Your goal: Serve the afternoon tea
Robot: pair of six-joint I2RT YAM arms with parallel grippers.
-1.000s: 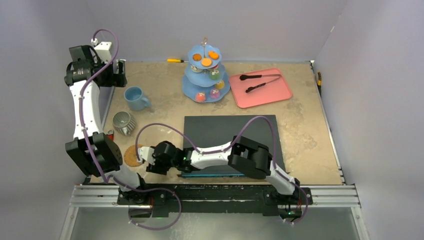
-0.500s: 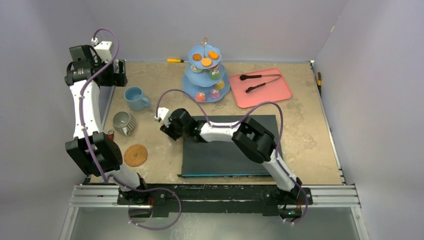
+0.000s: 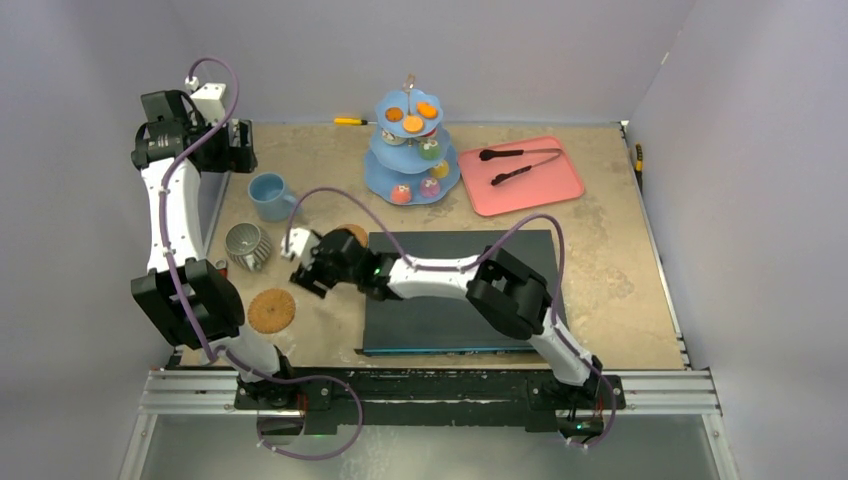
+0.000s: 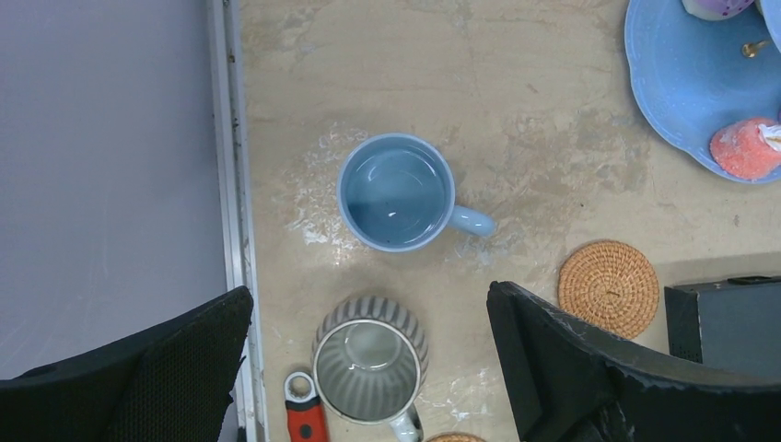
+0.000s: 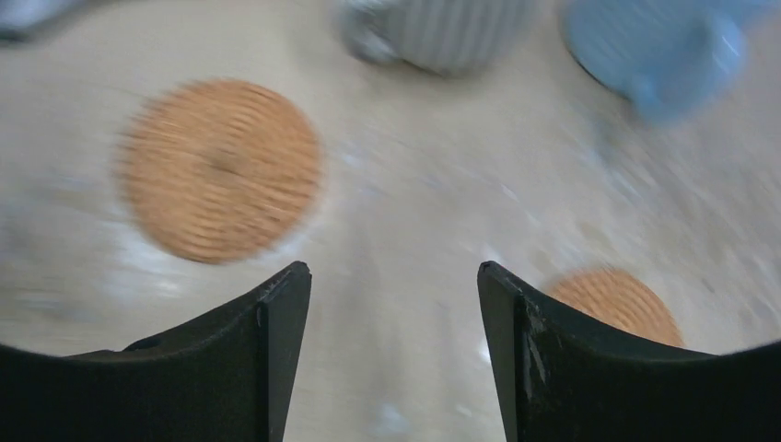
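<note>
The light-blue three-tier stand (image 3: 412, 150) stands at the back centre with several small colourful cakes (image 3: 412, 124) on its tiers. Its bottom rim (image 4: 686, 87) and a red cake (image 4: 741, 147) show in the left wrist view. The light-blue mug (image 3: 270, 195) stands upright left of the stand, and the left wrist view shows it (image 4: 396, 191) from above. My left gripper (image 3: 238, 152) is open and empty, high above the mug (image 4: 368, 304). My right gripper (image 3: 300, 262) is open and empty, low over bare table between two coasters (image 5: 393, 272). The mug (image 5: 663, 51) is blurred beyond it.
A grey striped mug (image 3: 247, 245) stands near the left edge. One wicker coaster (image 3: 271, 310) lies front left, another (image 3: 352, 233) by the black mat's (image 3: 460, 290) far left corner. The pink tray (image 3: 545, 190) holds black tongs (image 3: 515, 155). A red-handled wrench (image 4: 304, 419) lies beside the grey mug.
My right gripper left the front-left coaster, swung up to the mat's far left corner, then back left. A second coaster now lies by that corner. The left arm has not moved.
</note>
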